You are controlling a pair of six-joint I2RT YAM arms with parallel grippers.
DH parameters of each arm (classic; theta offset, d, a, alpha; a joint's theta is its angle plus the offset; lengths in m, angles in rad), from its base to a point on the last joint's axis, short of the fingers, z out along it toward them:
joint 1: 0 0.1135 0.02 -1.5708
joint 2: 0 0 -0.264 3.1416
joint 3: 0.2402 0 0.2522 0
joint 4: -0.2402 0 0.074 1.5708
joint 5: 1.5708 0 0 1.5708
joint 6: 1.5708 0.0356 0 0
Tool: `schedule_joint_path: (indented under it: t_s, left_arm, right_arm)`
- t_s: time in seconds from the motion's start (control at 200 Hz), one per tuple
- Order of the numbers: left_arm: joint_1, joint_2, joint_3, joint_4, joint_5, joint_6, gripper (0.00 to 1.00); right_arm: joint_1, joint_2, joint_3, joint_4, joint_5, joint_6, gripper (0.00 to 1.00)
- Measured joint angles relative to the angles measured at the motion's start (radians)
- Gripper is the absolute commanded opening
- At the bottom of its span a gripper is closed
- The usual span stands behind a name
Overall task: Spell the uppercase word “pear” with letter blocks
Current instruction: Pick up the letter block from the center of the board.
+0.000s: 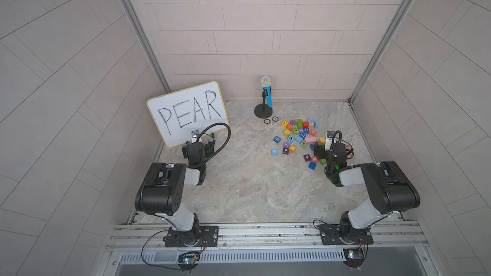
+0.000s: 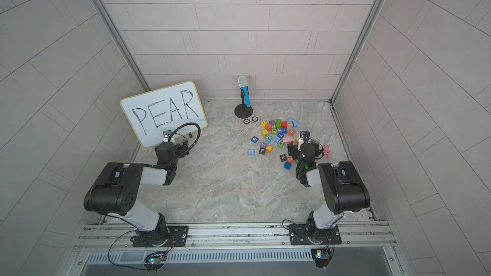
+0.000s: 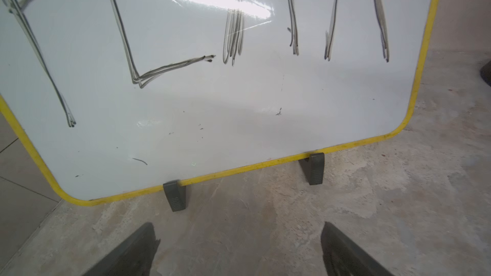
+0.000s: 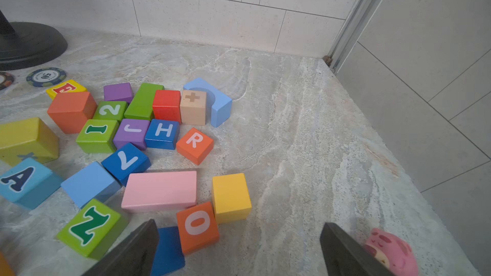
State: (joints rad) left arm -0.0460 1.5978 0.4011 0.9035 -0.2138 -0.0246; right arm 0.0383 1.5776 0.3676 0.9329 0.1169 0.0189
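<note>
Beside the jumbled letter blocks [image 1: 299, 131], right jaws gape empty, left jaws too; nothing spelled yet, so grasping black P [image 1: 285, 151] seems next.

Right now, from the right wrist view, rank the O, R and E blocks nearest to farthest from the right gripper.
1. O block: just ahead of the right gripper, beside the yellow cube.
2. R block: mid-pile edge, beyond the pink block.
3. E block: far side, beside the poker chip.

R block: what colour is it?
The R block is orange-red, white letter; clearest in the right wrist view.
</note>
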Motion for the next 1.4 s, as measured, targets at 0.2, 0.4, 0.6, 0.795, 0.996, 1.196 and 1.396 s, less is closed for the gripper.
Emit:
schedule_joint_path:
  t_s: [0.2,0.4,0.6,0.795,0.996,1.196,1.396]
  left_arm:
    - [0.000,0.000,0.000,0.000,0.034,0.007,1.00]
    - [0.000,0.000,0.000,0.000,0.039,0.007,1.00]
    - [0.000,0.000,0.000,0.000,0.045,0.007,1.00]
    - [0.001,0.000,0.000,0.000,0.056,0.007,1.00]
    - [0.005,-0.003,0.000,-0.004,0.056,0.007,1.00]
    - [-0.047,-0.138,0.042,-0.195,-0.077,0.015,1.00]
    - [-0.179,-0.366,0.142,-0.396,-0.192,-0.027,1.00]
  right_arm:
    - [0.000,0.000,0.000,0.000,0.000,0.000,1.00]
    - [0.000,0.000,0.000,0.000,0.000,0.000,1.00]
    - [0.000,0.000,0.000,0.000,0.000,0.000,1.00]
    - [-0.004,0.000,0.000,0.000,-0.002,0.000,1.00]
    - [-0.006,0.000,0.000,0.000,-0.005,0.002,1.00]
    - [0.015,-0.170,-0.004,-0.108,0.019,-0.005,1.00]
    - [0.082,-0.447,0.081,-0.324,0.078,0.082,1.00]
